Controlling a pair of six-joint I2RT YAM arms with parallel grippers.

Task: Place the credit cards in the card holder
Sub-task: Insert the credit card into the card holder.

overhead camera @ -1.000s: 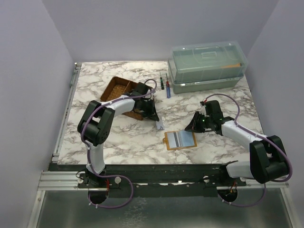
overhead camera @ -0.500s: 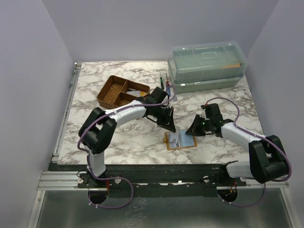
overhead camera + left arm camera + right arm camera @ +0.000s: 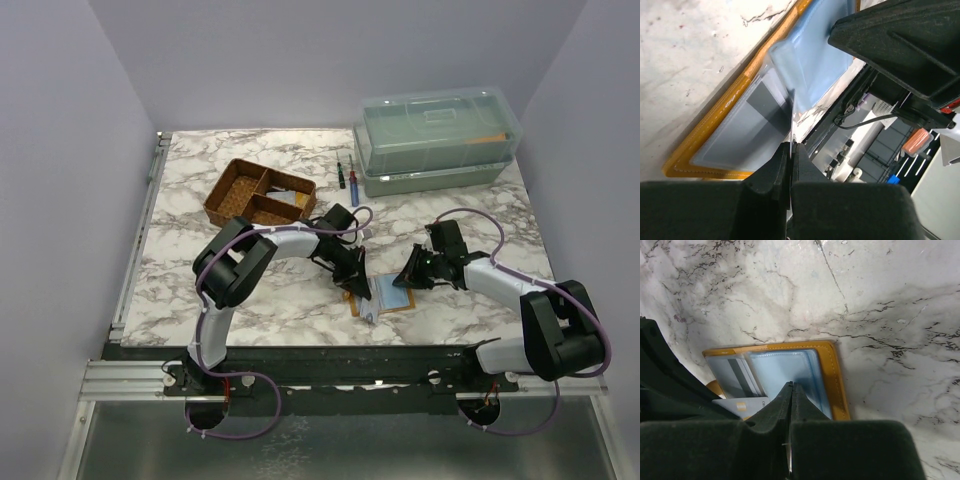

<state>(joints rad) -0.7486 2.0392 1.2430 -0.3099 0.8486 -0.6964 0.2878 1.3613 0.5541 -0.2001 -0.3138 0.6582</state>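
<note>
Near the front middle of the marble table point(image 3: 250, 300), the card holder point(image 3: 388, 294) lies open with its pale blue inner face up, between your two grippers. Your left gripper point(image 3: 356, 284) pinches a credit card point(image 3: 792, 117) on edge, the card's free end down at the holder's clear pocket. Your right gripper point(image 3: 403, 279) has its fingers pressed together, tips over the holder's blue side. The brown tray point(image 3: 262, 194) sits well apart behind.

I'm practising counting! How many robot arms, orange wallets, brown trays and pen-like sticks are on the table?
Robot arms: 2 (left arm, right arm)
Orange wallet: 1
Brown tray: 1
Pen-like sticks: 2
Total: 6
</note>
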